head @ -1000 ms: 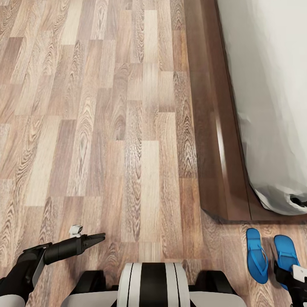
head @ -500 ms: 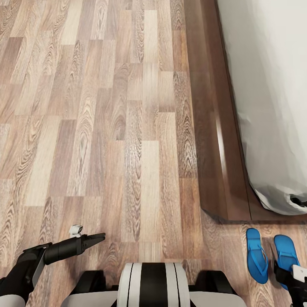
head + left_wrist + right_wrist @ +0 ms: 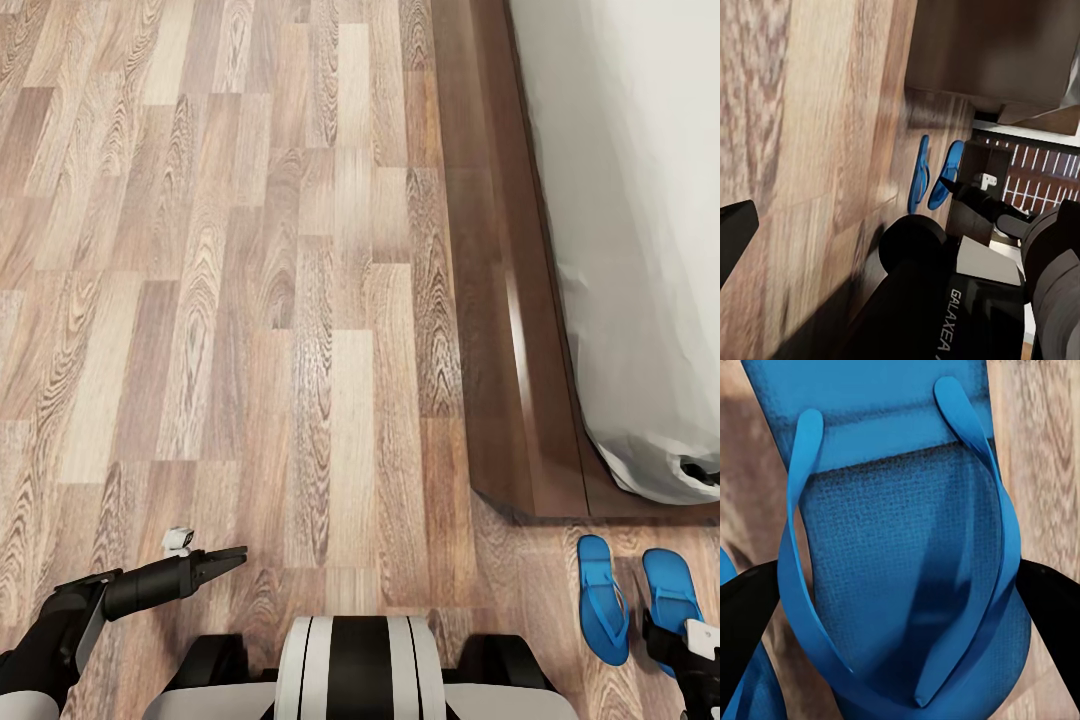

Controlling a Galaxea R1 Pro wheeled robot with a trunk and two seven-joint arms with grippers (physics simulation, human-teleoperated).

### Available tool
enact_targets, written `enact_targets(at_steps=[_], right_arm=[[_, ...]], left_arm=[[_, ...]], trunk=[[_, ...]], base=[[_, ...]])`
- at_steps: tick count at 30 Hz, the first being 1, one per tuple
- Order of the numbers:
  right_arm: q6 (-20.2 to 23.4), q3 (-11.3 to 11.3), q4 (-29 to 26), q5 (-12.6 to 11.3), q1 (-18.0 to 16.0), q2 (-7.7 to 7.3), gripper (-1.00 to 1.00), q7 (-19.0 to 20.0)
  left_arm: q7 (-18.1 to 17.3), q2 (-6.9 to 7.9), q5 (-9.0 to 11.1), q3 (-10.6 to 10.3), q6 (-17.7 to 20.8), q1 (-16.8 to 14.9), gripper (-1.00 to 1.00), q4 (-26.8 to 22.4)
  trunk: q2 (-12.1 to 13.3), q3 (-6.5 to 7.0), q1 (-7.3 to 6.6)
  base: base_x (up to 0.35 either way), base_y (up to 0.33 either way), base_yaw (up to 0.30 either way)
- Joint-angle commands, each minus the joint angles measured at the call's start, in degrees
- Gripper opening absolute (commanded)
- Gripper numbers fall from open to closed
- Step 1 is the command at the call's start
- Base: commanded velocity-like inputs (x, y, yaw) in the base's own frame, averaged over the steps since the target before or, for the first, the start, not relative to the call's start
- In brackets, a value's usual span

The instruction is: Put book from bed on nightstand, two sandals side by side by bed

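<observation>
Currently the two sandals point(image 3: 640, 596) lie side by side just off the bed point(image 3: 540, 470) frame corner; right gripper point(image 3: 900, 615) straddles one, unclenched; left gripper point(image 3: 228, 558) state indeterminate over bare floor point(image 3: 250, 300).

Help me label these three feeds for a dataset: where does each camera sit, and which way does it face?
Head view: on the head, facing down at the floor, bed corner and two sandals; left gripper, trunk show.
Left wrist view: near the left gripper, facing across the floor to the sandals; robot body shows.
Right wrist view: facing one sandal close up; dark fingers flank it.
Shared: sandals.
</observation>
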Motion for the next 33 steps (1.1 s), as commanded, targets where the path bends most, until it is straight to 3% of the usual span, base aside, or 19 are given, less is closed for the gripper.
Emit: enact_targets(at_steps=[1, 23, 24, 33], right_arm=[[-0.2, 0.0, 0.0, 0.3, 0.0, 0.00, -1.00, -0.1], [-0.2, 0.0, -0.1, 0.3, 0.0, 0.00, -1.00, -0.1], [-0.2, 0.0, -0.1, 0.3, 0.0, 0.00, 1.00, -0.1], [-0.2, 0.0, -0.1, 0.3, 0.0, 0.00, 1.00, -0.1]], left_arm=[[-0.2, 0.00, 0.0, 0.0, 0.6, 0.0, 1.00, 0.0], [-0.2, 0.00, 0.0, 0.0, 0.6, 0.0, 1.00, 0.0], [-0.2, 0.00, 0.0, 0.0, 0.6, 0.0, 1.00, 0.0], [-0.2, 0.00, 0.0, 0.0, 0.6, 0.0, 1.00, 0.0]], trunk=[[0.0, -0.02, -0.01], [0.0, -0.02, -0.01], [0.0, -0.02, -0.01], [0.0, -0.02, -0.01]], base=[[0.000, 0.000, 0.000], [0.000, 0.000, 0.000], [0.000, 0.000, 0.000], [0.000, 0.000, 0.000]])
